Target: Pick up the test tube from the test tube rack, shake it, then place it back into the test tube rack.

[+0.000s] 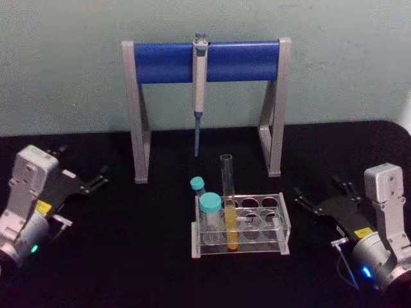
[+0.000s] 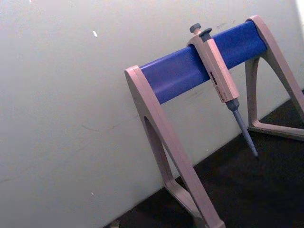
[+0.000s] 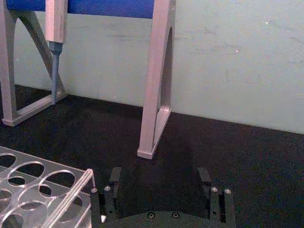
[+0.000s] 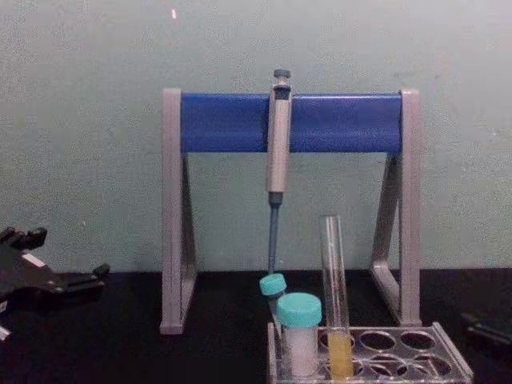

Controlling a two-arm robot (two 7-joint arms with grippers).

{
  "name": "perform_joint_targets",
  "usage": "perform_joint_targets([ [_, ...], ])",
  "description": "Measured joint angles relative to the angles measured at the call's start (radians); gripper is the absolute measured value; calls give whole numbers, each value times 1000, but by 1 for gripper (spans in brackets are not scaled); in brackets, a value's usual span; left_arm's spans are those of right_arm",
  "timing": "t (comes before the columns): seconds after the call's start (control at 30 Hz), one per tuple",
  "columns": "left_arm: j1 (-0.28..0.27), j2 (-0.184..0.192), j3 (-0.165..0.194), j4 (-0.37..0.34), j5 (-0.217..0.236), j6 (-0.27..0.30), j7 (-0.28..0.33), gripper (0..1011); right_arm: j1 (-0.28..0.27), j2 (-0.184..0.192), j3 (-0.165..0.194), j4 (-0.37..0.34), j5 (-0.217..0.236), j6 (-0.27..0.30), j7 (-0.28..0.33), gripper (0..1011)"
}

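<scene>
Test tube (image 1: 227, 202) stands upright in the test tube rack (image 1: 283, 221) mid-worktop, toward its near edge, and the right tool (image 1: 321, 197), fingers spread and empty, looks a bit nearer than the left tool (image 1: 94, 181), also spread.

Pale green wall (image 1: 334, 64) behind, black tabletop (image 1: 128, 256) w/ even light

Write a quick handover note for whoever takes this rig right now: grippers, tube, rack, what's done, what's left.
Left gripper: open, parked at the table's left, holding nothing.
Right gripper: open, parked just right of the test tube rack, holding nothing.
Test tube: upright in the rack, yellow-orange liquid at the bottom, beside two teal-capped tubes.
Done: no grasp yet.
Left: pick up, shake, return to rack.
</scene>
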Motion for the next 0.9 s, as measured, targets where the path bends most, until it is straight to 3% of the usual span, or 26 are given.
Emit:
perform_joint_targets([
  [0.9,0,0,0,0,0,0,0,1001,1,3,-5,-1,1,-2,1,1000],
])
